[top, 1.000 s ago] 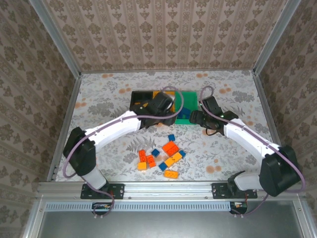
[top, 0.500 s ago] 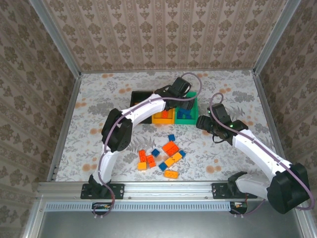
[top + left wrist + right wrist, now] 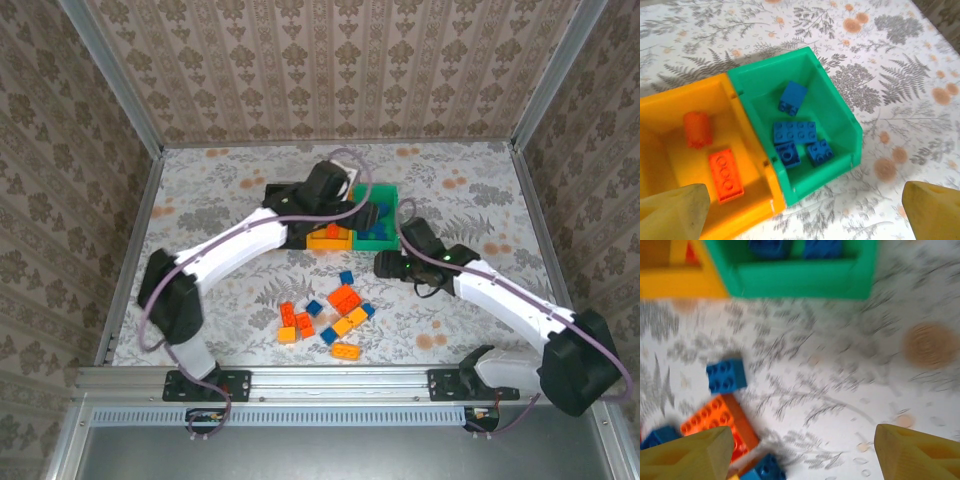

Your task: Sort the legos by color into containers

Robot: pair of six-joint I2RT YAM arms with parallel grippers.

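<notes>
Loose legos [image 3: 335, 318] sit piled on the table [image 3: 200, 205] by the bases; right tool [image 3: 388, 266] hangs wide open, empty, to the right of a stray blue brick [image 3: 726, 375], probably the next grab, needs lowering squarely; farther back, left tool [image 3: 362, 205] gapes empty over the green bin [image 3: 840, 107].

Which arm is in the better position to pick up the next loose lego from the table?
Right, I judge. The right gripper, open, points down near the loose legos, with a blue brick close ahead. The left gripper, also open, hangs over the green bin, farther from that pile.
</notes>
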